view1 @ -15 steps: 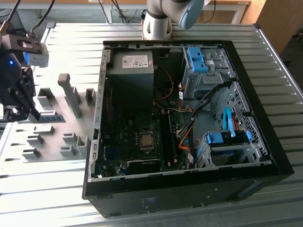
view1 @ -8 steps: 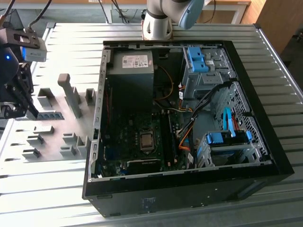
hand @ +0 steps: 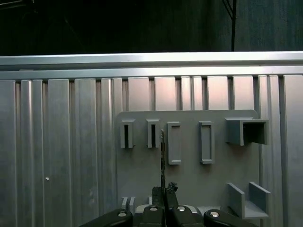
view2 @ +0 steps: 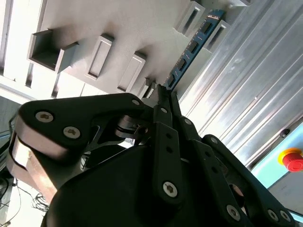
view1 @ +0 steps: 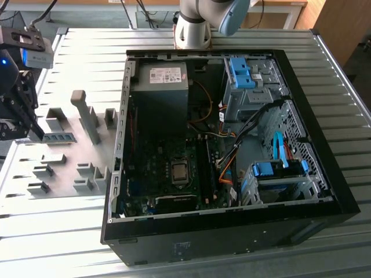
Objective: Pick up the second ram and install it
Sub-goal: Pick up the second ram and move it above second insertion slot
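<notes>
Second ram: one blue stick, the second ram [view2: 191, 47], is held out over the grey fixture plate [hand: 189, 179]. This is on the exterior view's left, well apart from the computer case [view1: 232, 231].
Fingers: the gripper [view2: 163, 91] is clenched on one short end of the stick, and the rest of its length juts free beyond the fingertips.
Contact with plate: it cannot be told whether the stick is clear of the holders. In the first wrist view it is seen edge-on, between two of the slotted holders [hand: 152, 135].
Weight: judged very light, so little grip force is needed.
Stiffness: judged stiff but thin. Bending or twisting is to be avoided, the more so with an end grip.
Fragility: the chips and contact edge are judged delicate. A short end clear of the chips is the place to be gripped.
Slip: the flat board is judged smooth, and tilting between the pads is a risk.
Count, memory sticks: one.
Count, grippers: one.
Count, slotted holders in a row: four, with two open brackets [hand: 246, 131] alongside.
Count, cases: one, lid off, motherboard [view1: 168, 174] exposed.
</notes>
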